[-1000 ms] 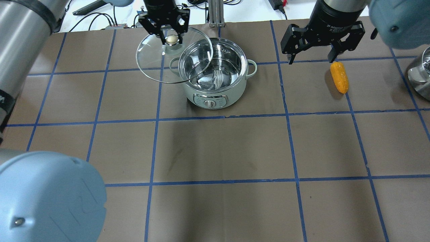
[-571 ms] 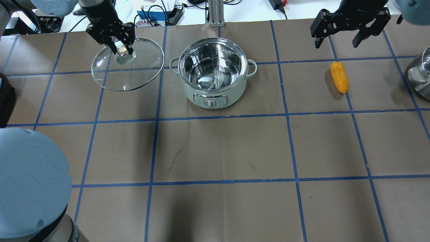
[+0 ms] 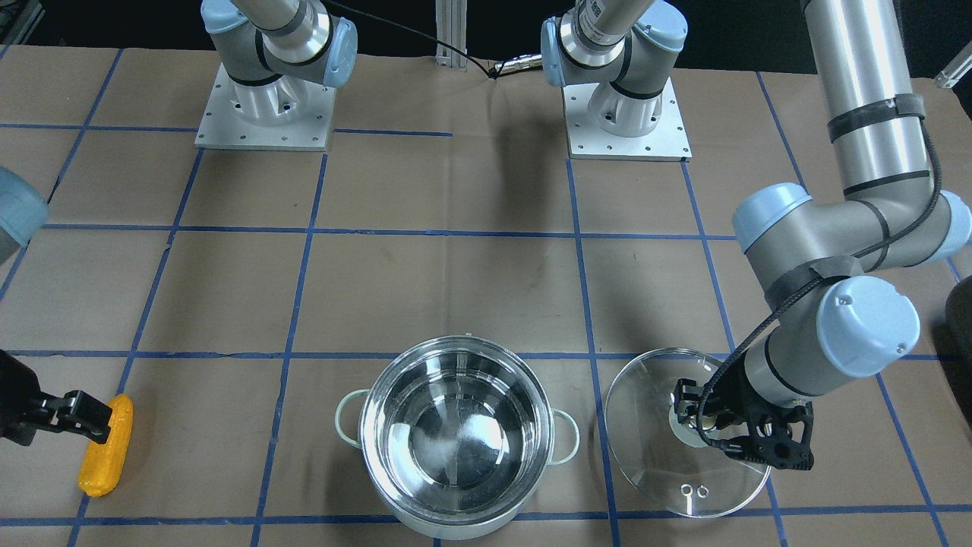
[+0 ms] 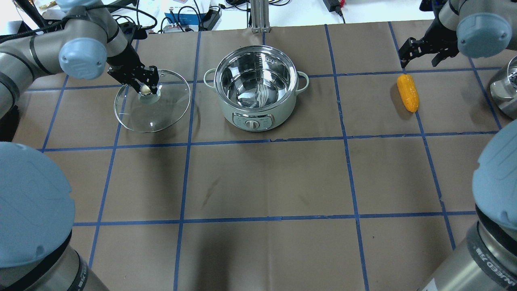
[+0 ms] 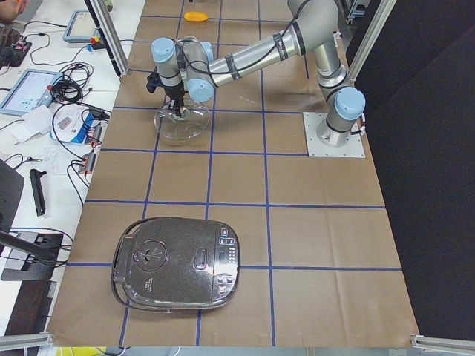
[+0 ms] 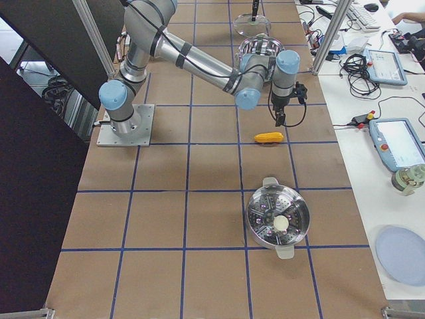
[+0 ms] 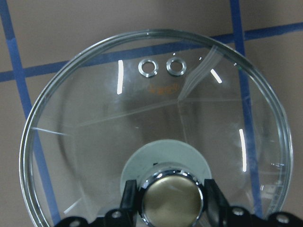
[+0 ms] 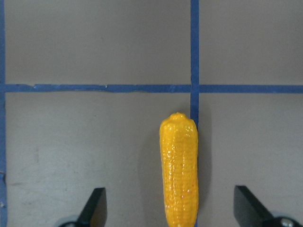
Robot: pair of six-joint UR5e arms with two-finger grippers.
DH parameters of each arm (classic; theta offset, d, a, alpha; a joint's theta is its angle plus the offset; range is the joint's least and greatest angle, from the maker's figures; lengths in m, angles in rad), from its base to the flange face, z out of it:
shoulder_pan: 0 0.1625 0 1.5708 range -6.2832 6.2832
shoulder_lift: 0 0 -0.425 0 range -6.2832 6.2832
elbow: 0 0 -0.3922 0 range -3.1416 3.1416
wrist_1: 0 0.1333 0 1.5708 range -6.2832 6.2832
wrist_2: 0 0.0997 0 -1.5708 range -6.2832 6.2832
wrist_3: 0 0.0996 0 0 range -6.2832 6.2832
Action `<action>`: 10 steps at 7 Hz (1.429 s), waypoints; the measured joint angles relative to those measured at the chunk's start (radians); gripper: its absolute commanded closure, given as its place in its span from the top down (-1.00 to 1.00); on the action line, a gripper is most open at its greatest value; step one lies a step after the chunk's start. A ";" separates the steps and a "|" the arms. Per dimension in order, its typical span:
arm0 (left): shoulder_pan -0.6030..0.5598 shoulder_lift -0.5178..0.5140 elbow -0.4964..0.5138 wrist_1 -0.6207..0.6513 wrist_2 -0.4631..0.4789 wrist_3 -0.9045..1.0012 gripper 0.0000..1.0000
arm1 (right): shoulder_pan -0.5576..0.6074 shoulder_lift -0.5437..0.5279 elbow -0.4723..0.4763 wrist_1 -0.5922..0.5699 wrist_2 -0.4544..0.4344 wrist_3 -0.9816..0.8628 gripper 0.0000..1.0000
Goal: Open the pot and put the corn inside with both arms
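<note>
The steel pot (image 4: 282, 115) stands open at the table's far middle; it also shows in the front view (image 3: 454, 342). My left gripper (image 4: 143, 85) is shut on the knob of the glass lid (image 4: 161, 115) and holds it low, to the left of the pot. In the left wrist view the fingers (image 7: 129, 201) clamp the knob (image 7: 170, 201). The yellow corn (image 4: 408, 93) lies on the table to the right of the pot. My right gripper (image 4: 422, 52) is open just above the corn's far end. The right wrist view shows the corn (image 8: 179, 161) between the open fingertips (image 8: 97, 203).
A steel steamer pot (image 4: 505, 89) stands at the table's right edge, near the corn. A black rice cooker (image 5: 174, 263) sits far out at the left end. Blue tape lines grid the brown table (image 4: 266, 182). Cables and devices lie beyond the far edge.
My left gripper carried the lid from over the pot out to the left and down. My right gripper dropped lower over the corn's far end. The corn and pot stayed put.
</note>
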 measured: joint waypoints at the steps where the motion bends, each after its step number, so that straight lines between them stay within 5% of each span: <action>1: 0.001 -0.010 -0.022 0.042 0.000 0.001 0.99 | -0.010 0.045 0.006 -0.045 0.016 -0.017 0.78; 2: 0.002 -0.017 -0.031 0.058 0.001 -0.005 1.00 | -0.014 0.073 0.018 -0.069 0.019 -0.022 0.72; 5: 0.011 0.012 -0.018 0.036 0.006 -0.042 1.00 | -0.016 0.102 0.067 -0.099 -0.022 -0.018 -0.58; 6: 0.008 0.065 -0.007 -0.033 0.009 -0.067 1.00 | -0.016 0.104 0.065 -0.091 -0.034 -0.011 -0.74; 10: -0.062 0.370 0.028 -0.415 0.046 -0.189 1.00 | 0.002 0.058 0.016 -0.020 -0.039 0.038 -0.72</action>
